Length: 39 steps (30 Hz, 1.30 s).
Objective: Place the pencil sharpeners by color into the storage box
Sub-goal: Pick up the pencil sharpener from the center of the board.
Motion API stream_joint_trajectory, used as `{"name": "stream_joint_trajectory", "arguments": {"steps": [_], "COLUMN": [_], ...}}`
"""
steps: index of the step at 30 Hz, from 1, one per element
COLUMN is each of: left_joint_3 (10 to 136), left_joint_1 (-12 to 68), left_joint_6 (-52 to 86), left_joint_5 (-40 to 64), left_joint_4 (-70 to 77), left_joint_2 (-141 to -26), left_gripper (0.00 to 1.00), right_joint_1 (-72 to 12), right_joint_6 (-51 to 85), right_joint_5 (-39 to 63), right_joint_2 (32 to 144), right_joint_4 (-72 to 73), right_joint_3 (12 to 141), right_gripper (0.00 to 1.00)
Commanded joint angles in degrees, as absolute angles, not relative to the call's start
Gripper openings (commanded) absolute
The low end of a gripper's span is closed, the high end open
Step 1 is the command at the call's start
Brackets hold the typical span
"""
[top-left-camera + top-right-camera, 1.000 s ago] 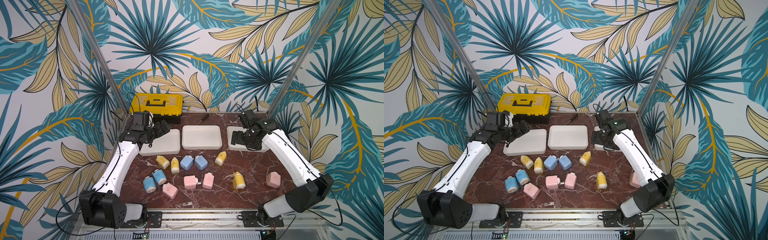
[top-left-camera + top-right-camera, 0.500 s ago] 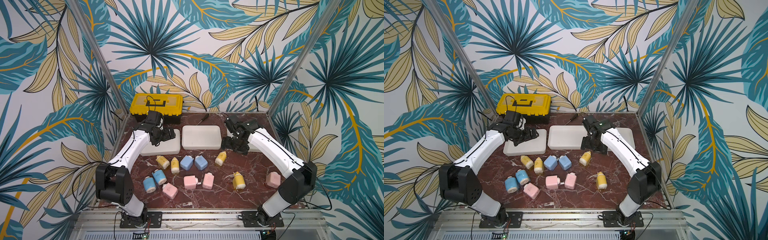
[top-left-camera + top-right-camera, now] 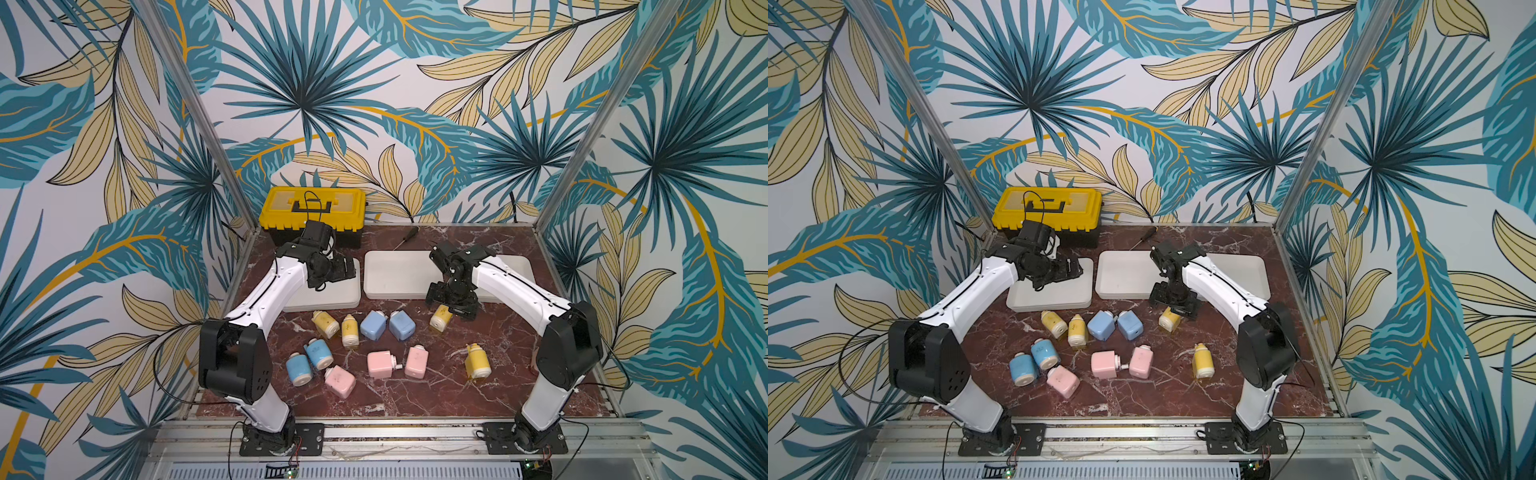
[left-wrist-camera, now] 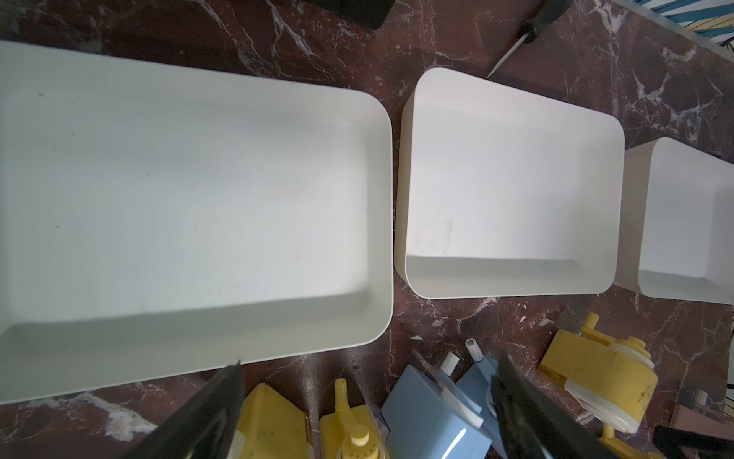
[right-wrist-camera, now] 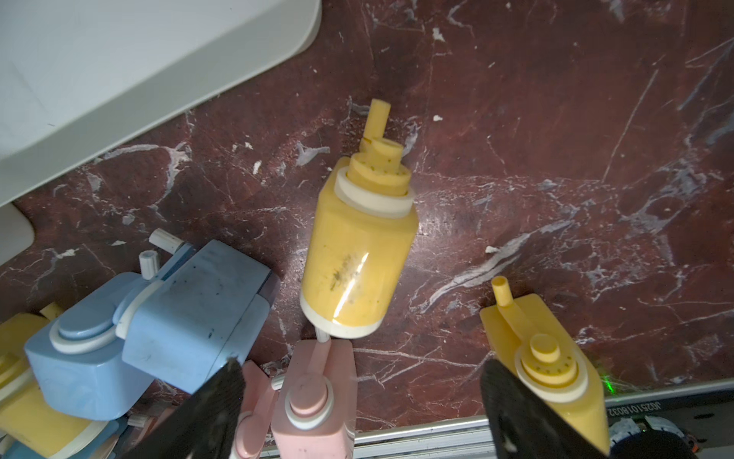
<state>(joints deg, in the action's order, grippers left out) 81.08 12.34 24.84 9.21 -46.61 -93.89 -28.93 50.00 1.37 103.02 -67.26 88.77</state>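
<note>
Pencil sharpeners lie loose on the marble in front of three white storage box trays: left (image 3: 332, 297), middle (image 3: 395, 274), right (image 3: 519, 270). Yellow ones (image 3: 325, 324) (image 3: 350, 330) (image 3: 478, 360), blue ones (image 3: 373, 325) (image 3: 402, 325) (image 3: 298, 368) and pink ones (image 3: 340, 380) (image 3: 381, 364) (image 3: 417, 361) show. My right gripper (image 3: 453, 299) hangs open just above another yellow sharpener (image 5: 357, 254), which lies ahead of its fingertips (image 5: 500, 381). My left gripper (image 3: 347, 268) is open and holds nothing over the left tray (image 4: 178, 198).
A yellow toolbox (image 3: 311, 208) and a screwdriver (image 3: 409, 237) sit at the back. A metal rail (image 3: 374, 432) runs along the front edge. Aluminium posts (image 3: 582, 145) stand at the back corners. All three trays hold nothing.
My right gripper swung from over the right tray leftward and forward, down to the yellow sharpener. My left gripper shifted right over the left tray. My right arm turned inward.
</note>
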Motion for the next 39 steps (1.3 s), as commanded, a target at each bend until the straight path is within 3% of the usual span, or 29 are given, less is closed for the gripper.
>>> {"name": "stream_joint_trajectory", "arguments": {"steps": [1,19,39], "left_joint_3": [81.91,80.77,80.16], "left_joint_1": [12.36,11.60,10.97], "left_joint_6": [24.03,26.18,26.54], "left_joint_5": [9.55,8.92,9.27], "left_joint_4": [-47.30,-47.29,-47.29], "left_joint_2": [-94.36,-93.67,-94.23], "left_gripper": [0.99,0.99,0.99], "right_joint_1": [-29.18,-27.43,-26.37], "right_joint_6": [52.42,53.65,51.60], "right_joint_5": [1.87,3.74,5.85], "right_joint_2": [104.51,109.02,112.50], "right_joint_4": [-65.74,-60.59,-58.40], "right_joint_3": [87.76,84.12,82.82], "right_gripper": [0.93,0.83,0.59]}}
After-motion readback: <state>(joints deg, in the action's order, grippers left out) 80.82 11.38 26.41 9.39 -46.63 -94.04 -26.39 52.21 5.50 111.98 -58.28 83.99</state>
